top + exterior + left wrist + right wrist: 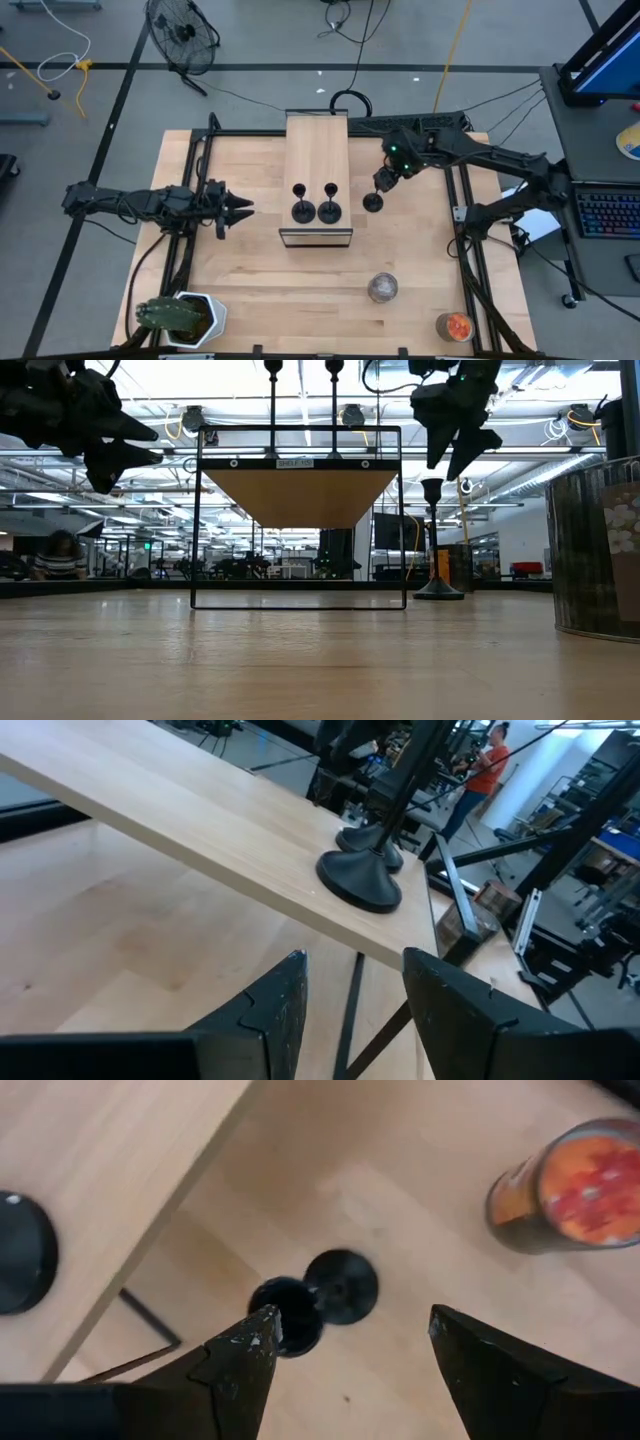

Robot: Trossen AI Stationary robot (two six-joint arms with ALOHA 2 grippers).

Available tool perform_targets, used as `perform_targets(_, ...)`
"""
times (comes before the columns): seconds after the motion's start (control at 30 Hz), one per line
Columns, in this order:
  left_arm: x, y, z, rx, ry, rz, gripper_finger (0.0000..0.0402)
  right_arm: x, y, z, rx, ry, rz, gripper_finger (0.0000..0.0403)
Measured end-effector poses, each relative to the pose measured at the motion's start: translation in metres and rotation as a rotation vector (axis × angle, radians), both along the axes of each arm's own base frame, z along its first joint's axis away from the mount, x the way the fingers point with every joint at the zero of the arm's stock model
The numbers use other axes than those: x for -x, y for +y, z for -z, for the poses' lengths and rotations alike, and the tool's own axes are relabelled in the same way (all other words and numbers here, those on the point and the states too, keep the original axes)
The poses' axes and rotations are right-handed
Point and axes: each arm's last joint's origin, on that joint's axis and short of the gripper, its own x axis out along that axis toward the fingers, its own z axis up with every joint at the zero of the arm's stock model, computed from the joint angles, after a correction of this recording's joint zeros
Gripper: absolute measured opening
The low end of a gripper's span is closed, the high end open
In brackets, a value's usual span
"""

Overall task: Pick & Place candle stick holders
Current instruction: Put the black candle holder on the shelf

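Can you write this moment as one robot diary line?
right hand: open above floor holder | left hand: open, waiting | shelf: two holders

Right tool (458, 452) open above candle stick holder (433, 540) on table (300, 660), beside raised shelf (298, 495)

Black candle stick holders (315, 205); orange-filled jar (455, 326).

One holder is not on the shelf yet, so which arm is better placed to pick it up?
Right. The right gripper hangs open just above the candle stick holder on the table; the left gripper waits across the shelf.
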Motion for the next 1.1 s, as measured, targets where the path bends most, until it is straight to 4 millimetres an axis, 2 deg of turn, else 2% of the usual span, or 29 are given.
perform_targets(0.77,0.000,0.000,0.001,0.005,0.008,-0.006,0.0170,-0.023,-0.009,0.033,-0.042,0.145,-0.016,0.0247)
perform_targets(0.9,0.000,0.000,0.001,0.005,0.008,-0.006,0.0170,-0.025,-0.010,0.036,-0.045,0.155,-0.021,0.0214)
perform_targets(1.1,0.000,0.000,0.001,0.005,0.008,-0.006,0.0170,-0.026,-0.010,0.036,-0.046,0.154,-0.020,0.0130)
